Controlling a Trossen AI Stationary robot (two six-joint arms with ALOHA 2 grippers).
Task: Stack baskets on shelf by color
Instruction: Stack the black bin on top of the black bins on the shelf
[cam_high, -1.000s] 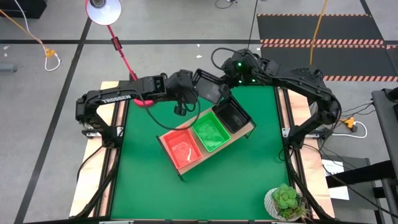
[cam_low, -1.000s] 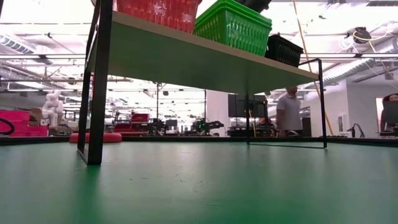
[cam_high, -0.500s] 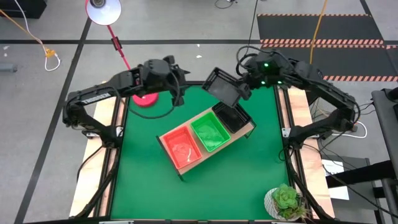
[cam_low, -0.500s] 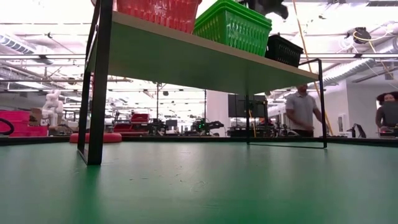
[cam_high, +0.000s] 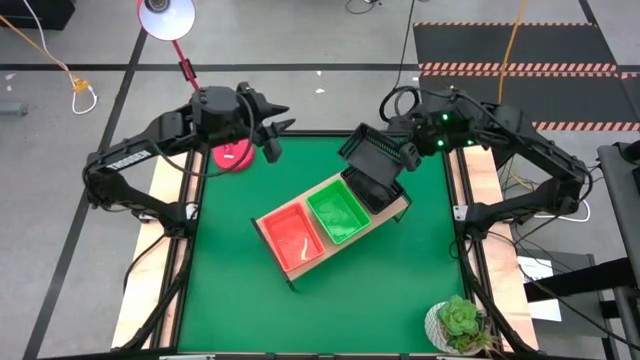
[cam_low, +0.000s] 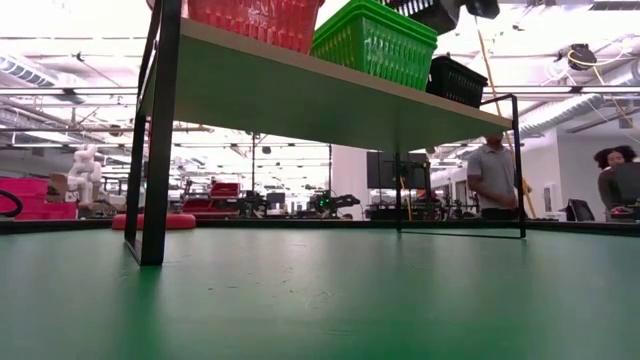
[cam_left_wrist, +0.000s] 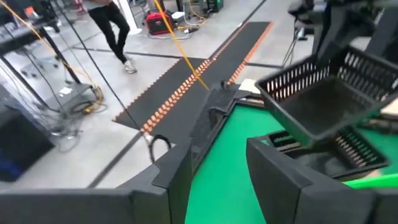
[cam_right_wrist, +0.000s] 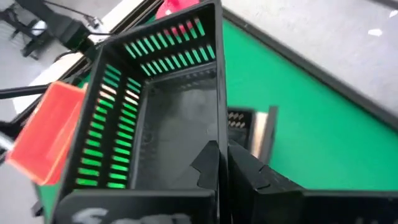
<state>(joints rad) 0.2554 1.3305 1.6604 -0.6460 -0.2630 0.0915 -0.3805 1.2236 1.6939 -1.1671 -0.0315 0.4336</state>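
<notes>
The shelf (cam_high: 398, 212) stands slantwise in the middle of the green table and bears an orange-red basket stack (cam_high: 293, 238), a green one (cam_high: 338, 213) and a black one (cam_high: 376, 192). My right gripper (cam_high: 405, 156) is shut on another black basket (cam_high: 374, 150), held in the air just beyond the shelf's black end. It also shows in the left wrist view (cam_left_wrist: 323, 106) and at the top of the low view (cam_low: 428, 10). My left gripper (cam_high: 276, 133) is open and empty, above the table's far left part. My right gripper pinches one wall of the black basket at its rim (cam_right_wrist: 217, 134), one finger inside the basket and one outside. The fingers come from the table's right side. The basket is lifted clear and tilted, its open side up.
A red lamp base (cam_high: 233, 155) sits at the table's far left. A white plant pot (cam_high: 458, 326) stands at the near right corner. Pale wooden strips (cam_high: 480, 210) run along the table's sides. People stand in the room beyond the table (cam_low: 492, 175).
My left gripper has drawn away from the black basket toward the table's far left and risen. My right gripper has carried the black basket toward the table's right, from beside the left gripper to just beyond the shelf's black end.
</notes>
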